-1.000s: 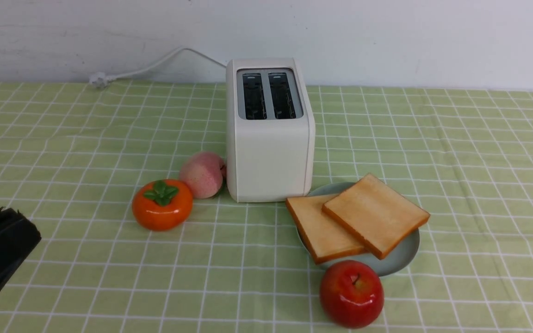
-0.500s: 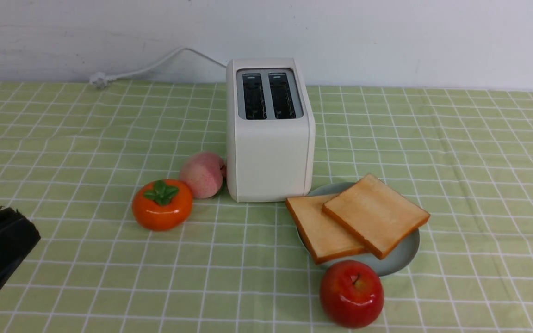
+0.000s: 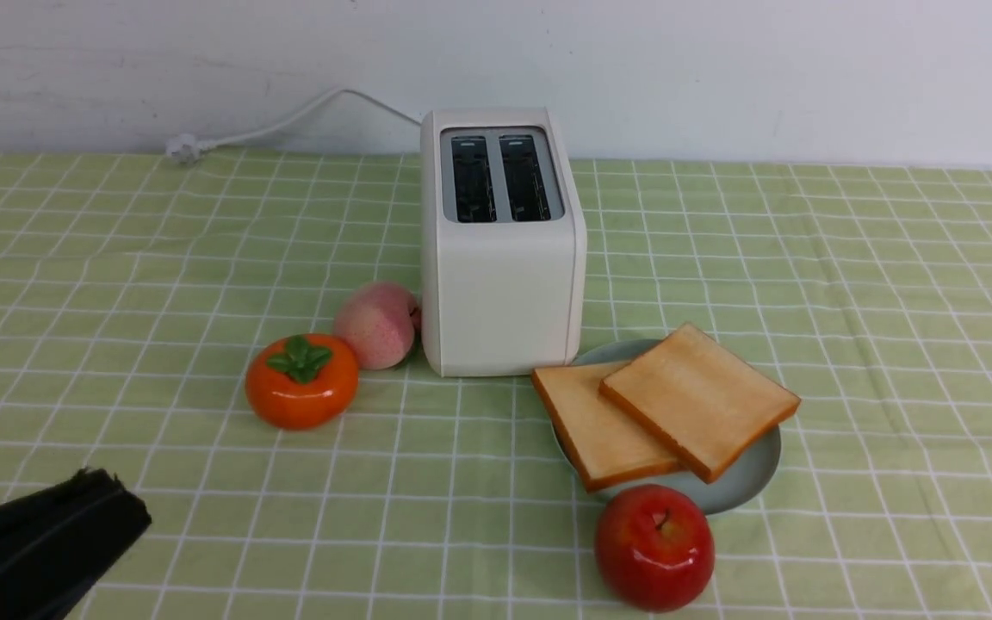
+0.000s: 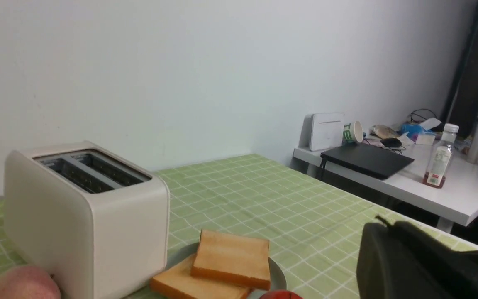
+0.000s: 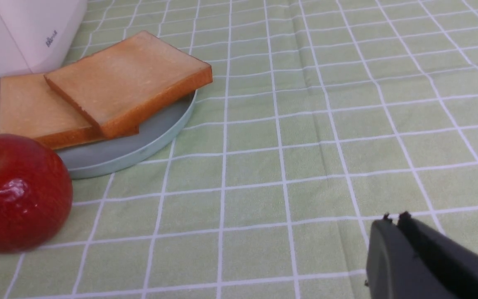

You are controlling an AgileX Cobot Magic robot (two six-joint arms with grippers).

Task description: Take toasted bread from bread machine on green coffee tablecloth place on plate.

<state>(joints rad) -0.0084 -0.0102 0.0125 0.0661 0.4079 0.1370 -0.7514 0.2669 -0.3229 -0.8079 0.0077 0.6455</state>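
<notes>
Front view: bread machine [image 3: 500, 245] upright mid-cloth on the green coffee tablecloth [image 3: 849, 284], both slots dark and bare, white cord [image 3: 289, 122] trailing to the wall. Just right of its base, the plate [image 3: 750, 478], carrying both slices of toasted bread [image 3: 698, 400], upper slice overlapping the lower one [image 3: 591, 430]. Red apple [image 3: 654, 545] touching the plate's near rim. Peach [image 3: 375, 325] against the machine's left side, persimmon [image 3: 301, 381] beside it. Left hand [image 3: 121, 508] low at the near left corner, pinched shut, gripping nothing.

Left wrist view: machine [image 4: 85, 216] close up, slices [image 4: 230, 259] stacked on the plate [image 4: 278, 276] beside it, left hand [image 4: 378, 249] dark at the edge, closed. Beyond the cloth, a white counter [image 4: 450, 199] with a laptop and a bottle.

Right wrist view: right hand [image 5: 392, 224] hovering over bare cloth [image 5: 326, 124], tips together, empty. Plate [image 5: 139, 147] and toast [image 5: 127, 79] well apart from it, apple [image 5: 19, 193] nearest the camera.
</notes>
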